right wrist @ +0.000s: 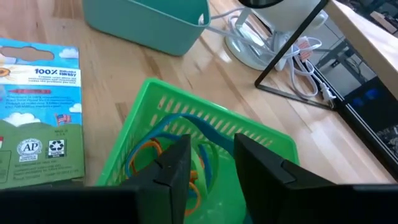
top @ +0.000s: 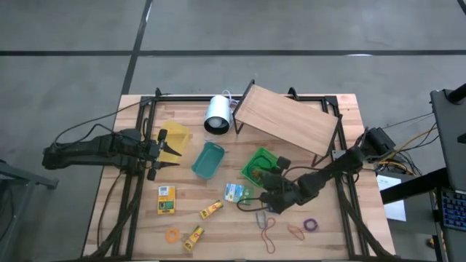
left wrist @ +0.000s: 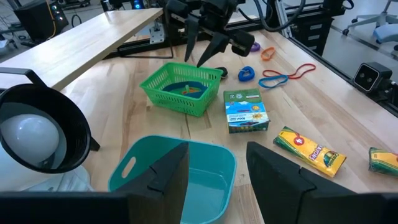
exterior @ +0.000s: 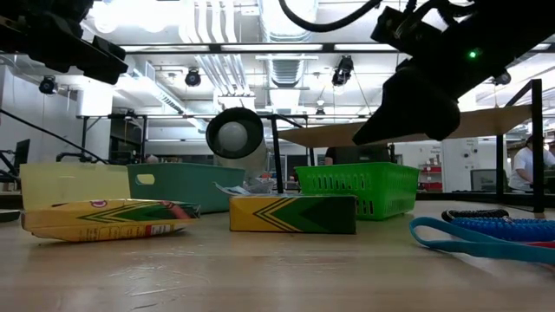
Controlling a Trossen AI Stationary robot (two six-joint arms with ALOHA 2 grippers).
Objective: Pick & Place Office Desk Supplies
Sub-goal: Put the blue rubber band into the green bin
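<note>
My right gripper [right wrist: 209, 149] hangs open over the green basket [top: 259, 166], fingers pointing down, as the left wrist view also shows [left wrist: 196, 59]. Blue and orange rubber bands [right wrist: 168, 146] lie in the basket. The green-and-white packet [top: 234, 192] lies flat beside it. Three yellow boxes [top: 167, 199], [top: 211, 209], [top: 194, 237] lie near the front. Loose bands rest on the table: blue [top: 261, 217], red [top: 268, 234], orange [top: 295, 231], purple [top: 311, 224] and another orange [top: 172, 234]. My left gripper [top: 164, 151] is open, held above the table between the yellow bin [top: 175, 137] and the teal bin [left wrist: 180, 177].
A white cylinder [top: 217, 114] and a slanted wooden board on a black frame [top: 287, 120] stand at the far edge. Black rails run along both table sides. Bare wood lies between the teal bin and the yellow boxes.
</note>
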